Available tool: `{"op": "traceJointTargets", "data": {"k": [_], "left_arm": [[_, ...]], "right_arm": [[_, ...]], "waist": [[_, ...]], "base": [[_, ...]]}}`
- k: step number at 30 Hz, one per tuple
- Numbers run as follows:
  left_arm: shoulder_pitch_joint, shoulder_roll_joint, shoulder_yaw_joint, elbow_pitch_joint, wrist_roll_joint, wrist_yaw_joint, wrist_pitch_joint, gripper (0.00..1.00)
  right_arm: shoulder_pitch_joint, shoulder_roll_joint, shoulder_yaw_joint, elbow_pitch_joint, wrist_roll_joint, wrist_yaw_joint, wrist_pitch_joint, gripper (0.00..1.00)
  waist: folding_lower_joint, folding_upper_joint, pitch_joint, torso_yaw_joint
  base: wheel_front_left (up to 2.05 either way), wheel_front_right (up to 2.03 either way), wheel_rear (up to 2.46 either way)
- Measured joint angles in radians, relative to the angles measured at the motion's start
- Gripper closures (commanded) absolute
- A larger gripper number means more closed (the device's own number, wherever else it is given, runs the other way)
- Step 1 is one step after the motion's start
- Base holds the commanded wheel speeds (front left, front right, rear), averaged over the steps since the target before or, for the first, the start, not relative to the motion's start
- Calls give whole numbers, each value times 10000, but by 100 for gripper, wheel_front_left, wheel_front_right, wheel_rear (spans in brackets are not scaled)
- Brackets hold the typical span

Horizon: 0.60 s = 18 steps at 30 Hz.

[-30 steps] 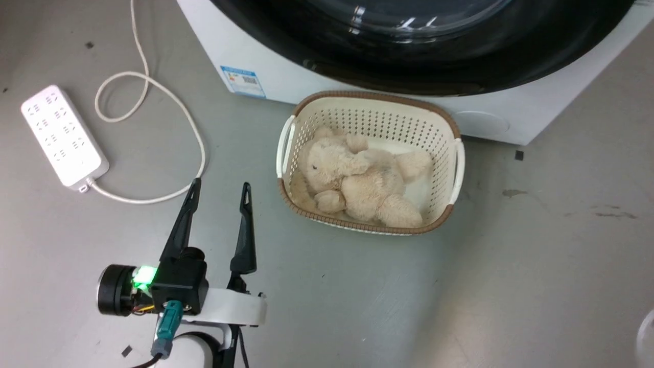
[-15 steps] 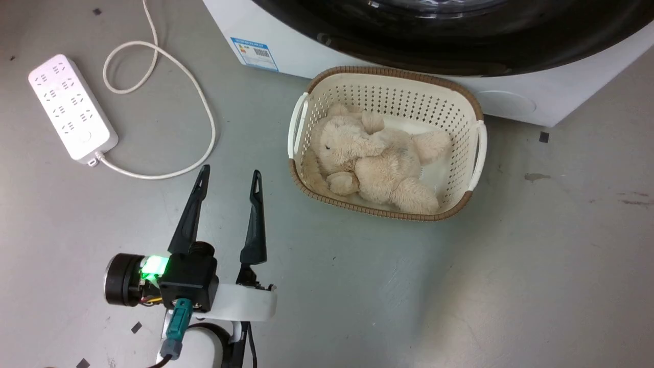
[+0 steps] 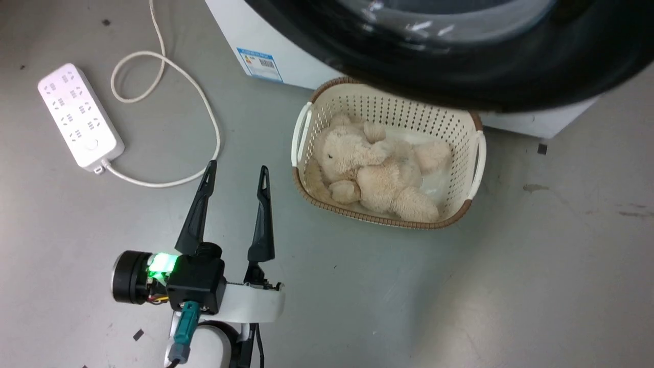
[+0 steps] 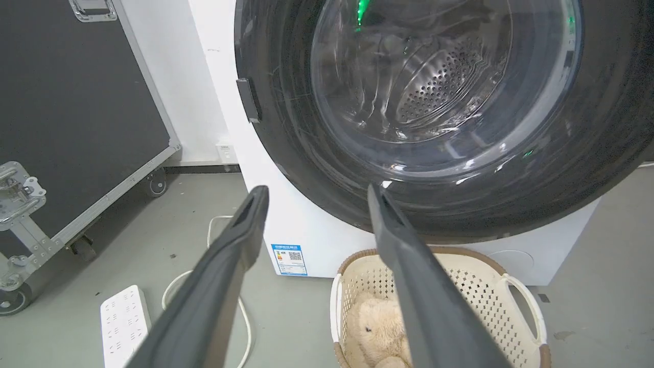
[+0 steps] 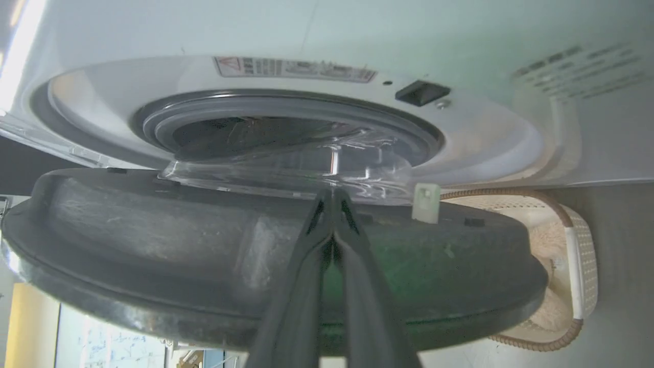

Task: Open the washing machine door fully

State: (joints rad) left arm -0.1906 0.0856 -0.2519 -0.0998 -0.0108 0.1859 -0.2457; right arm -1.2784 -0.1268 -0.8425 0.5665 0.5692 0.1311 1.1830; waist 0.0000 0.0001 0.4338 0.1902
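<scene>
The washing machine (image 3: 230, 30) is a white box at the top of the head view. Its door (image 3: 460, 76), a glossy black disc with a clear glass bowl, stands ajar and overhangs the basket's back rim. In the right wrist view the door's (image 5: 153, 245) inner face lies below the grey gasket (image 5: 163, 110), the bowl pulled out of it. My right gripper (image 5: 332, 193) is shut, its tips against that inner face by the glass. My left gripper (image 3: 237, 168) hangs open over the floor, left of the basket, holding nothing. Its fingers (image 4: 240, 240) point at the door (image 4: 306, 128).
A cream perforated basket (image 3: 388, 110) with a plush bear (image 3: 378, 174) sits on the floor right in front of the machine. A white power strip (image 3: 79, 115) and its looped cable (image 3: 204, 107) lie to the left. A black wheeled case (image 4: 76, 102) stands beyond.
The door has swung outward from the machine's front and now covers the basket's back rim. The head camera has shifted. My left gripper stays open in much the same pose.
</scene>
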Motion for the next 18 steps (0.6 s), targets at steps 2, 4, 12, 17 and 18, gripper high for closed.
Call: {"op": "traceJointTargets", "data": {"k": [2, 4, 12, 17, 18], "left_arm": [[0, 8, -35, 23, -12, 48, -33, 0], [3, 23, -73, 63, -21, 56, -96, 0], [558, 94, -291, 625, -127, -100, -105, 0], [1163, 98, -328, 744, -190, -100, -105, 0], [1259, 100, -326, 752, -190, -102, -105, 0]], "right_arm": [[204, 221, -194, -159, 84, 0, 462, 100], [493, 403, -303, -316, 190, 0, 938, 100], [3132, 675, 1035, -602, 2123, 2, 1841, 100], [4429, 696, 2943, -255, 3868, 2, 1546, 100], [4697, 694, 3363, -247, 4228, 2, 1434, 100]], "waist": [[0, 0, -133, -8], [0, 0, -290, -26], [-2, 0, -1605, -266], [-3, 0, -2299, -430], [-3, 0, -2425, -458]], "base": [[0, 0, 0], [0, 0, 0], [0, 0, 0], [0, 0, 0], [0, 0, 0]]}}
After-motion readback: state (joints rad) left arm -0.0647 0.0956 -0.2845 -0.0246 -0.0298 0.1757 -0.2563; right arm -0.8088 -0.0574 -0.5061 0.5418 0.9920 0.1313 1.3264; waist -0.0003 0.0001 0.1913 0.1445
